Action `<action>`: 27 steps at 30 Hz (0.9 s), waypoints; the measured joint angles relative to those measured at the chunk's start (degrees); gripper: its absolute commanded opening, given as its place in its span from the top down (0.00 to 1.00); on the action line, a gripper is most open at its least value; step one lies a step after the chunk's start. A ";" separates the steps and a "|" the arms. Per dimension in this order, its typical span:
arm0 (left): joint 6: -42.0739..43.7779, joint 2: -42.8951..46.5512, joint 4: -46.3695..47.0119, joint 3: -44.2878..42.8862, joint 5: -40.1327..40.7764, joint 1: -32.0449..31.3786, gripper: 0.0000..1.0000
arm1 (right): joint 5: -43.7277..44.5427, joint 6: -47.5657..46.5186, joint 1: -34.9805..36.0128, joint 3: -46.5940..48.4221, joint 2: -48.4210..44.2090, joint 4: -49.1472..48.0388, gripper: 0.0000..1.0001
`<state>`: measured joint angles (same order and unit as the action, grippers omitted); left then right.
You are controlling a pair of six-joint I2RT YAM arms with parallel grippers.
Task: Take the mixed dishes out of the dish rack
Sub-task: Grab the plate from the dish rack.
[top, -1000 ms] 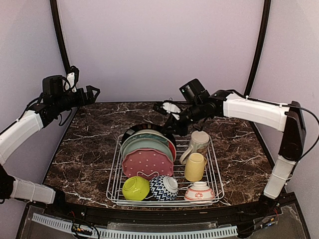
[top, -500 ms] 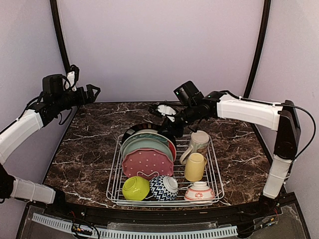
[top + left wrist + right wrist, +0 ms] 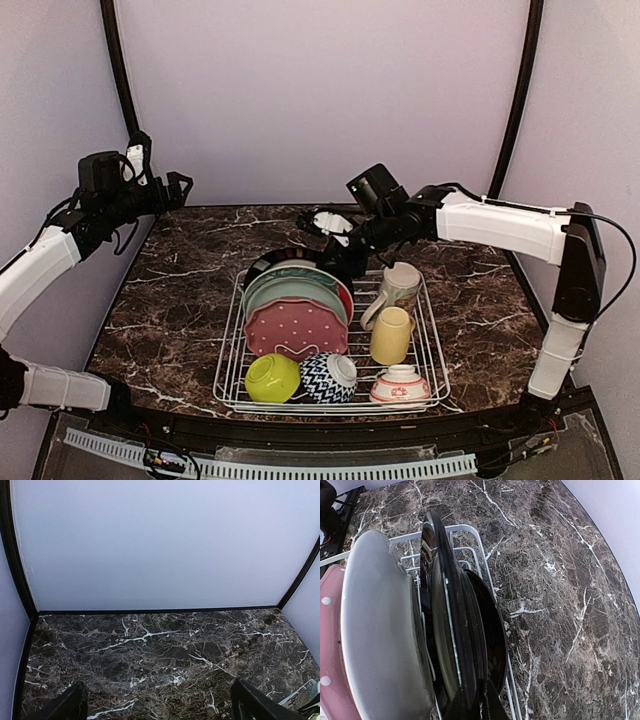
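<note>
Surface: dark brown marble table with white veins.
Room: pale lilac walls; black curved posts at the back corners.
Dish rack: white wire, near the table's front, centre-right.
Plates: black-rimmed plate at the back, then red plate, teal plate, pink dotted plate, all on edge.
Mugs: cream mug behind yellow mug, on the rack's right side.
Bowls: 3 in the front row: lime bowl, navy-zigzag bowl, pink-white bowl.
Writing: red marks on the pink-white bowl, too small to read.
Right gripper: clenched on the black-rimmed plate's upper rim.
Left gripper: released, fingers spread wide, above the table's back-left corner.
Hidden: red plate shows only a sliver; right fingertips cut off at the wrist view's bottom edge.
</note>
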<state>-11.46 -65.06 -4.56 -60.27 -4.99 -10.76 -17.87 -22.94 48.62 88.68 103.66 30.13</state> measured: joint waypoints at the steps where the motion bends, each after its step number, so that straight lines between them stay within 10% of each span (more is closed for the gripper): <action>1: 0.37 0.52 -0.33 0.83 0.33 0.00 0.01 | 0.22 0.07 0.04 0.02 -0.07 0.00 1.00; 27: 0.68 1.44 -0.39 1.16 -0.81 0.00 0.01 | 6.80 2.89 0.46 -5.73 -15.28 -7.48 1.00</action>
<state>-10.79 -63.61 -4.95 -59.11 -5.80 -10.76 -11.07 -20.05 49.08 82.96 88.38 22.65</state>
